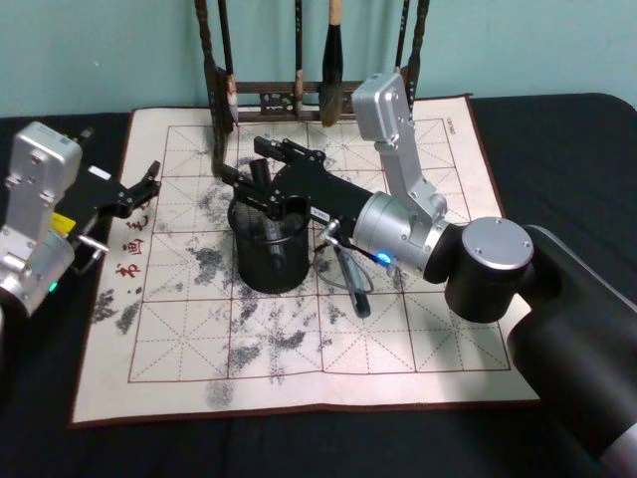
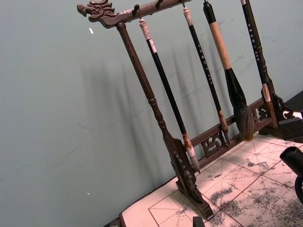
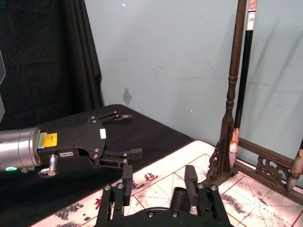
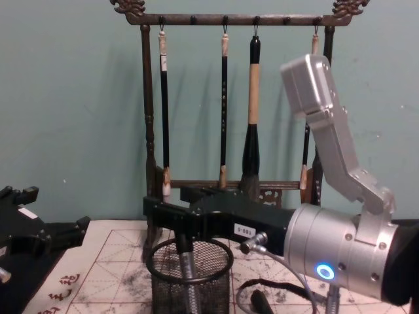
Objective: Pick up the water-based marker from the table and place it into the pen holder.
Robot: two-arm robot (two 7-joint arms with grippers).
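The pen holder (image 1: 271, 261), a round black mesh cup, stands on the ink-stained practice mat (image 1: 299, 349). My right gripper (image 1: 261, 167) hovers directly over its mouth. The water-based marker (image 4: 188, 271) stands upright inside the pen holder (image 4: 191, 281), grey barrel down and dark end up. In the right wrist view the marker's dark end (image 3: 179, 197) sits beside one finger, with a gap to the other; the right gripper (image 3: 158, 178) is open. My left gripper (image 1: 139, 189) waits open at the mat's left edge, also seen as the left gripper (image 3: 124, 135) from the right wrist.
A tall dark wooden brush rack (image 1: 299, 95) with several hanging brushes stands at the mat's far edge, just behind the pen holder. A cable loop (image 1: 348, 279) from my right arm hangs above the mat right of the cup. Black cloth (image 1: 557, 149) surrounds the mat.
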